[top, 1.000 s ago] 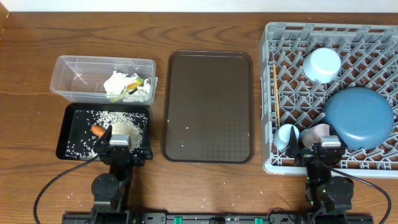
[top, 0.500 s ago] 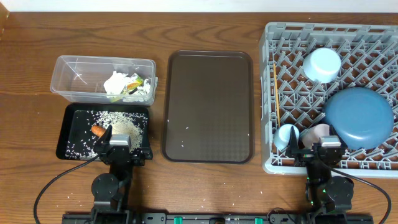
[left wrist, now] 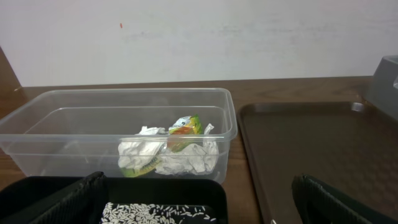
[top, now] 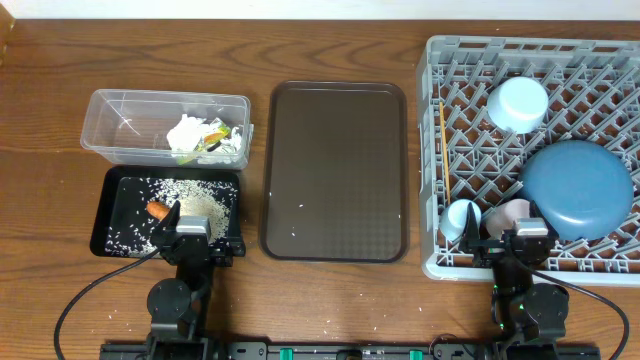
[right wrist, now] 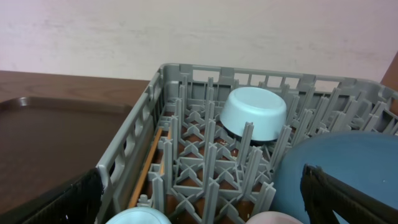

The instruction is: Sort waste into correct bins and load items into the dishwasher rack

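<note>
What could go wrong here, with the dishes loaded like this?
1. The large round blue plate seems to lean on the pegs of the grey plastic lattice rack; a jolt might slide it.
2. The thin wooden chopsticks lie flat along the rack's left wall and could slip through the lattice.
3. A few stray white rice grains on the dark brown serving tray may get missed.

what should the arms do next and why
Likely none, just finish: tissue and wrapper in the clear box, carrot and rice in the black tray, plate, bowl, pink cup, light blue cup and chopsticks in the rack. Left gripper and right gripper look open, empty.
</note>
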